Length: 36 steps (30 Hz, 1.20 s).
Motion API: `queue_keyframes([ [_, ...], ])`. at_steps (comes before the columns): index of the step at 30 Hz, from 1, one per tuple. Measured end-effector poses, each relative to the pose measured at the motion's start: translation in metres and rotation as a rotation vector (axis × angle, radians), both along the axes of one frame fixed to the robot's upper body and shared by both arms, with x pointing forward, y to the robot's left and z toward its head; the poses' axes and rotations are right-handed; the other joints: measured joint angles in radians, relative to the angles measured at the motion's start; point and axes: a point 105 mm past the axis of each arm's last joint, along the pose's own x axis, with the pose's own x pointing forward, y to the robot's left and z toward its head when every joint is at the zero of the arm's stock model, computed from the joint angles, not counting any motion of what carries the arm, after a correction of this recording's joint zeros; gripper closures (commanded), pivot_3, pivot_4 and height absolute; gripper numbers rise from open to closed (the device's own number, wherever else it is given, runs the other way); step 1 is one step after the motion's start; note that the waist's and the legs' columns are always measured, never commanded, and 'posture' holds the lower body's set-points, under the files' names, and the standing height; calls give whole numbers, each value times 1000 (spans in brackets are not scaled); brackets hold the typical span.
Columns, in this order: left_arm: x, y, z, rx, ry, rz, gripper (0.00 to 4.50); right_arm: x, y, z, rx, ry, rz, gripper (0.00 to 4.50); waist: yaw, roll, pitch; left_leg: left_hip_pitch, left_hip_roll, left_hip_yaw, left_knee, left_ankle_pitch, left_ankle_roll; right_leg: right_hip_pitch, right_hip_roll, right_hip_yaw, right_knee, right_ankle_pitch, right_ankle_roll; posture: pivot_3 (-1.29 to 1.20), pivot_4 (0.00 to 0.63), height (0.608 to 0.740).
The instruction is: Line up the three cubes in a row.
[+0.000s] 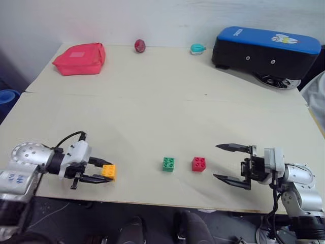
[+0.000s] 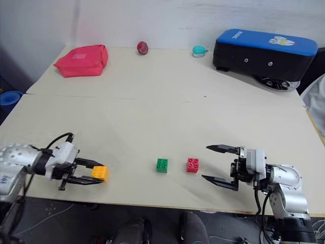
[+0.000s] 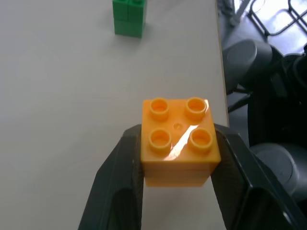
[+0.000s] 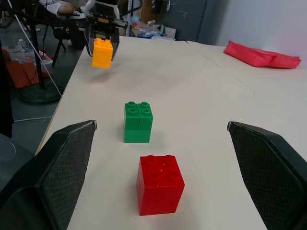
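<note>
Cream table (image 1: 152, 101), left fingers (image 1: 99, 172) clamping yellow-orange cube (image 1: 108, 171) near front edge

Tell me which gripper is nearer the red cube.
Right. The right gripper stands open just beside the red cube, on its right. The left gripper, shut on the orange cube, is far off, beyond the green cube.

A pale wooden table (image 1: 152, 96) stands against a white wall (image 1: 152, 18).

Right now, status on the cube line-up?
Left gripper shut on orange cube. Right gripper open. Green cube, red cube side by side. Path unobstructed.
</note>
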Motion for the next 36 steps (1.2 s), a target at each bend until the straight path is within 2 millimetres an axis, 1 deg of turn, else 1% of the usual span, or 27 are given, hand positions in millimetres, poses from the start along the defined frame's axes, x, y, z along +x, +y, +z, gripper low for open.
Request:
queue_keyframes([
  [2, 12, -7, -6, -13, -16, -15, 2990, -4, -2, -6, -1, 22, -8, 0, 2, 0, 0, -2, 0, 1, 1, 0, 1, -2, 0, 1, 0, 1, 1, 0, 150, 740],
  [3, 15, -10, -7, -15, -22, -25, 2990, -6, -3, -8, -1, 31, -10, 0, -3, -1, 0, -4, 1, 2, 2, 0, 0, -3, 1, 2, 0, 1, 2, 0, 150, 740],
  [8, 23, -19, -13, -33, -37, -53, 2990, -12, -4, -10, -3, 27, -13, 0, -18, -1, 0, -3, 1, 3, 3, 0, 0, -3, 1, 3, 0, 1, 2, 0, 150, 740],
  [12, 25, -24, -20, -51, -40, -60, 2990, -14, -7, -10, -3, 29, -24, 0, -15, -1, 1, -1, 0, 2, 3, 0, 0, -3, 1, 3, 3, 1, 3, 0, 150, 740],
  [14, 26, -33, -24, -81, -38, -77, 2990, -15, -6, -8, -4, 20, -27, 0, -14, -1, 1, -1, 0, 2, 3, 0, 0, -2, 1, 4, 3, 1, 3, 0, 150, 740],
  [16, 27, -36, -25, -84, -42, -89, 2990, -15, -3, -4, -5, -1, -19, 0, -14, -1, 1, -1, 0, 2, 3, 0, 0, -2, 1, 4, 3, 1, 3, 0, 150, 740],
  [18, 28, -38, -24, -82, -57, -93, 2990, -14, -2, -2, 1, 4, -28, 0, -14, -1, 0, -1, 0, 2, 3, 0, 0, -2, 1, 4, 3, 1, 3, 0, 150, 740],
  [20, 32, -41, -25, -94, -90, -99, 2990, -14, 5, 6, 6, -14, -25, 0, -14, -1, 0, -1, 0, 2, 4, 0, 0, -2, 1, 3, 3, 1, 3, 0, 150, 740],
  [23, 33, -41, -25, -92, -105, -104, 2990, -13, 8, 8, 10, -6, -29, 0, -14, -1, 0, -1, 0, 2, 3, 0, 0, -2, 1, 3, 3, 1, 3, 0, 150, 740],
  [24, 33, -40, -25, -93, -100, -104, 2640, -13, 9, 7, 10, -1, -26, 0, -14, -1, 0, -1, 0, 2, 4, 0, 0, -2, 1, 3, 3, 1, 3, 0, 150, 740],
  [25, 34, -40, -25, -95, -90, -102, 2158, -14, 11, 5, 10, 7, -22, 0, -14, -1, 0, -1, 0, 2, 4, 0, 0, -2, 1, 3, 3, 1, 3, 0, 150, 740],
  [26, 34, -39, -26, -93, -81, -97, 1993, -14, 12, 4, 9, 11, -19, 0, -15, -1, 0, -1, 0, 2, 4, 0, 0, -2, 1, 3, 4, 1, 3, 0, 150, 740],
  [27, 34, -39, -27, -93, -71, -92, 1643, -14, 12, 4, 7, 13, -18, 0, -15, -1, 1, -1, 0, 2, 4, 0, 0, -2, 1, 3, 3, 1, 3, 0, 150, 740],
  [29, 34, -38, -26, -98, -61, -82, 1087, -15, 11, 1, 3, 14, -18, 0, -15, -2, 1, -1, 1, 2, 3, 0, 0, -2, 2, 3, 3, 1, 3, 0, 150, 740],
  [32, 34, -32, -22, -108, -75, -51, 234, -16, 7, -4, 0, 25, -20, 0, -16, -2, 1, -1, 1, 3, 3, 0, 0, -3, 2, 4, 3, 1, 3, 0, 150, 740],
  [33, 32, -26, -19, -106, -88, -32, 9, -16, 6, -6, 0, 29, -18, 0, -19, -2, 1, -1, 1, 3, 3, 0, 0, -3, 2, 4, 3, 1, 3, 0, 150, 740],
  [36, 17, 8, -11, -75, -118, 66, 9, -16, -3, -7, -5, 30, -22, 0, -30, -2, 1, 0, 3, 3, 2, 0, -1, -3, 3, 5, 3, 1, 2, 0, 150, 740],
])
